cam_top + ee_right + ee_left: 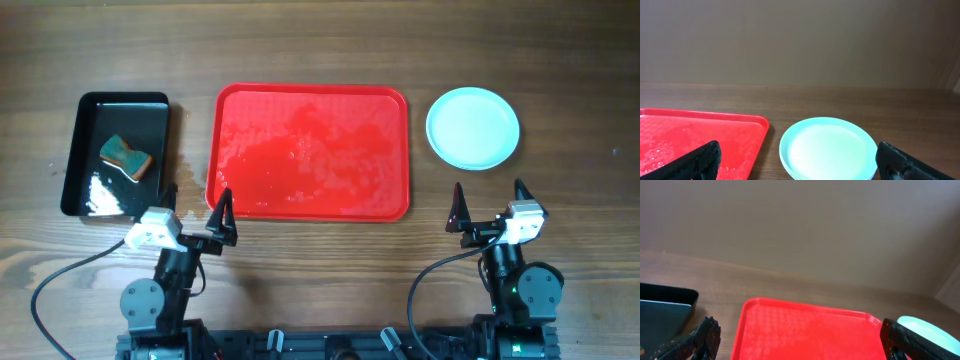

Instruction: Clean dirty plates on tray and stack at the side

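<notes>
Left claw (799,326) before tray (810,311), lengthwise left-right

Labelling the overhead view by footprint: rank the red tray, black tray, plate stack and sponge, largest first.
1. red tray
2. black tray
3. plate stack
4. sponge
None look close enough to tie.

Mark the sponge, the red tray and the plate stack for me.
sponge (125,156), overhead view, middle of its green top.
red tray (310,150), overhead view, bare wet floor near the centre.
plate stack (827,150), right wrist view, centre of the top plate.
</notes>
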You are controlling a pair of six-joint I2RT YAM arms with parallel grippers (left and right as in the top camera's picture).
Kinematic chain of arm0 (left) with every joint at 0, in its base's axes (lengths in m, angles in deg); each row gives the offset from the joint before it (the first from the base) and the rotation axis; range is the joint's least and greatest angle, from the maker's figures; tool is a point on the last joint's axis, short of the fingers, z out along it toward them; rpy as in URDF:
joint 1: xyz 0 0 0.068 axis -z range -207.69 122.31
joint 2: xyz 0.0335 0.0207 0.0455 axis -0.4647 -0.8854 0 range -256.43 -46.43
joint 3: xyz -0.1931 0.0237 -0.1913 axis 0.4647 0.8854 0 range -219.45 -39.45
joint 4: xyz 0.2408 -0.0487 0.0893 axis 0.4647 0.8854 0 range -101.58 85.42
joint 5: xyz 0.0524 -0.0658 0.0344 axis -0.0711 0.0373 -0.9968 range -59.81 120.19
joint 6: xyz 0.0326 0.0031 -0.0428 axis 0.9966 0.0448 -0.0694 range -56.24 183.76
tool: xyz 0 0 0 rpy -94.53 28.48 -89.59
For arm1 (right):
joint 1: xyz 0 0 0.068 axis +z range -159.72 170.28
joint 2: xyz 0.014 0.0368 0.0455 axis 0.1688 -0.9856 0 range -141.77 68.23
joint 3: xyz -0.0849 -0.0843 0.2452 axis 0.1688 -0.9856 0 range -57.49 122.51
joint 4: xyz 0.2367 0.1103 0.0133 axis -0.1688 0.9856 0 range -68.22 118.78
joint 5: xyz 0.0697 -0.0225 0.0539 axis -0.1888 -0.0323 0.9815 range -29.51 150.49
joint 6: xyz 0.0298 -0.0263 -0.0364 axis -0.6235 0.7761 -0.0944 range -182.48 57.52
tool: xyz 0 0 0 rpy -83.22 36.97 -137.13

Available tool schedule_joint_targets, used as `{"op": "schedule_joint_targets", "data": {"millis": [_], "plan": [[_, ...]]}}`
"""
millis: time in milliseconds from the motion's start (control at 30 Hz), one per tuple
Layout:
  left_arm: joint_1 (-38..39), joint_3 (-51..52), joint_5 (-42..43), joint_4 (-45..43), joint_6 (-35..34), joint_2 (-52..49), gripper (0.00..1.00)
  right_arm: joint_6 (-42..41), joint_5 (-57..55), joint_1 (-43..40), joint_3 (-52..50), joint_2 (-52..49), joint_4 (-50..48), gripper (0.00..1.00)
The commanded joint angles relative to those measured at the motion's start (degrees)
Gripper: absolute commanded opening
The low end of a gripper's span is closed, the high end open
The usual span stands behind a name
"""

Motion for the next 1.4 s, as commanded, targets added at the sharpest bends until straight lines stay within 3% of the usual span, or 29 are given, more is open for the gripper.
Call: {"op": "schedule_joint_targets", "data": {"millis": [0,67,267,667,833,1167,1267,1367], "plan": [[0.8,0.8,-3.9,0.6,2.7,0.5,1.00,1.0,-0.6,-0.1,-0.1,0.5,-0.1,1.00],[0.8,0.8,-6.5,6.8,2.4,0.5,1.00,1.0,-0.6,-0.1,-0.1,0.5,-0.1,1.00],[1.1,0.8,-7.0,6.6,10.2,0.5,1.00,1.0,-0.6,-0.1,-0.1,0.5,-0.1,1.00],[1.1,0.8,-9.4,6.9,10.6,0.5,1.00,1.0,-0.6,-0.1,-0.1,0.5,-0.1,1.00],[1.1,0.8,-7.3,6.8,20.7,0.5,1.00,1.0,-0.6,-0.1,-0.1,0.5,-0.1,1.00],[1.1,0.8,-7.7,6.8,21.9,0.5,1.00,1.0,-0.6,-0.1,-0.1,0.5,-0.1,1.00],[1.1,0.8,-13.3,7.3,15.3,0.5,1.00,1.0,-0.6,-0.1,-0.1,0.5,-0.1,1.00],[1.1,0.8,-13.7,7.3,15.2,0.5,1.00,1.0,-0.6,-0.1,-0.1,0.5,-0.1,1.00]]}}
